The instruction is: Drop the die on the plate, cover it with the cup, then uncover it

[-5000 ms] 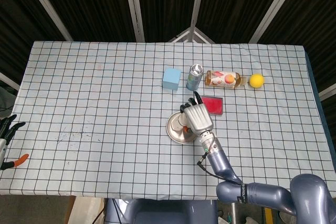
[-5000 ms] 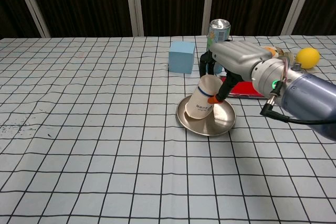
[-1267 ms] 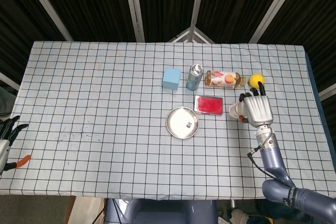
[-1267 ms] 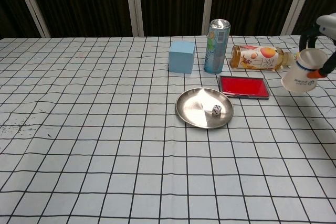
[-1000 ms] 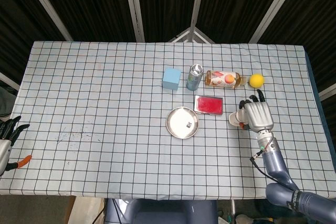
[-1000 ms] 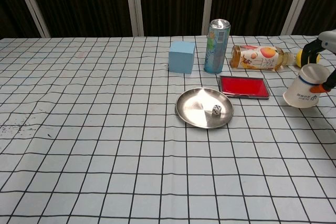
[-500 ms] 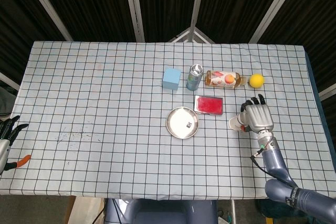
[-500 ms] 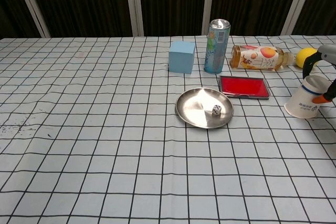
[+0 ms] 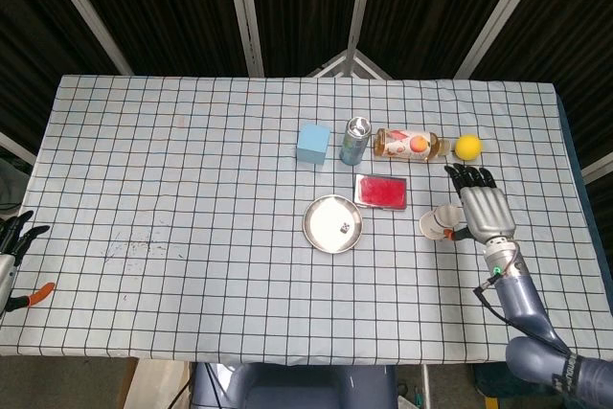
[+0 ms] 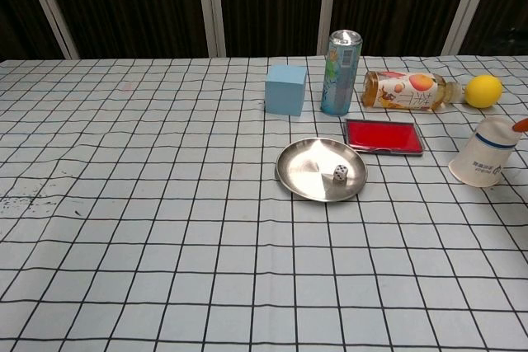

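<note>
A small white die (image 9: 343, 229) (image 10: 339, 174) lies uncovered on the round metal plate (image 9: 321, 218) (image 10: 307, 169) at mid-table. The white paper cup (image 9: 438, 225) (image 10: 484, 153) stands mouth down on the cloth, to the right of the plate and apart from it. My right hand (image 9: 484, 210) is just right of the cup with its fingers spread and nothing in it; the chest view shows only an orange fingertip (image 10: 520, 124) by the cup's top. At the table's far left edge my left hand (image 9: 11, 241) hangs with its fingers apart, holding nothing.
Behind the plate lies a flat red box (image 9: 381, 192) (image 10: 384, 136). Further back stand a light blue cube (image 9: 311, 143) (image 10: 285, 89) and a tall can (image 9: 354, 141) (image 10: 341, 72), with a bottle (image 9: 411, 145) (image 10: 409, 90) on its side and a yellow lemon (image 9: 467, 147) (image 10: 483, 90).
My right hand lowered the cup onto the cloth right of the plate, let go of it and drew away to the right. The plate has moved slightly back.
</note>
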### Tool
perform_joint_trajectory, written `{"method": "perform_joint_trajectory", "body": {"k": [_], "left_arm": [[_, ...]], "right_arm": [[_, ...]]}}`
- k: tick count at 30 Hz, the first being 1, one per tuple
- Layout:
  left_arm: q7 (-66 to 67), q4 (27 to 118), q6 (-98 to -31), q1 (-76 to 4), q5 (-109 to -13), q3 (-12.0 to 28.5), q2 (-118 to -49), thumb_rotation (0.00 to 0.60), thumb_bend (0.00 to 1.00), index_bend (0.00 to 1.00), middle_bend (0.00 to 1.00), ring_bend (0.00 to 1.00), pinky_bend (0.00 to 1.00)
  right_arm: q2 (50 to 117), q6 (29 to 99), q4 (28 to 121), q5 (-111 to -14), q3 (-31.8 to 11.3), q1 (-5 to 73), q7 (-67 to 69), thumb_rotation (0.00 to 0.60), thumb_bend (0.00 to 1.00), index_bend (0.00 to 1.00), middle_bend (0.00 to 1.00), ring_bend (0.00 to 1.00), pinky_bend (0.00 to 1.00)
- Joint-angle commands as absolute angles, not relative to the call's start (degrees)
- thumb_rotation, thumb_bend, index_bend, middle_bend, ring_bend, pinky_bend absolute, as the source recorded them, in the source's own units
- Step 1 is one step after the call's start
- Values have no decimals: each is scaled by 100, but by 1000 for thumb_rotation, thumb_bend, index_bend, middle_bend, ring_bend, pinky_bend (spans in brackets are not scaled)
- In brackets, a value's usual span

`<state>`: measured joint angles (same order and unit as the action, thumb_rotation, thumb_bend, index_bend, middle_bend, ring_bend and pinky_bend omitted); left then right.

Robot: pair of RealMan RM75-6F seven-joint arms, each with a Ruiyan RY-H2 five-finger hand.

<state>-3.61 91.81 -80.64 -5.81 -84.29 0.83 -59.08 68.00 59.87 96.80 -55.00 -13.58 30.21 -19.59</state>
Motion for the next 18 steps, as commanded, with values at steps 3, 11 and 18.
{"method": "perform_joint_trajectory", "body": {"k": [3, 11, 18], "left_arm": [[-414, 9174, -8085, -572, -8466, 73, -5891, 600, 294, 165, 0, 0, 24], [-580, 9144, -8194, -523, -8560, 53, -5853, 600, 294, 164, 0, 0, 24], [-623, 9101, -8164, -544, -8540, 72, -5863, 600, 294, 164, 0, 0, 23]], "right_arm": [[6031, 7775, 10847, -6714, -941, 1759, -1561, 600, 21, 20, 64, 56, 0], [6635, 9429, 10348, -7990, 74, 429, -1510, 600, 21, 94, 64, 59, 0], [6818, 9633, 9926, -8241, 53, 272, -1708, 600, 21, 131, 64, 59, 0]]}}
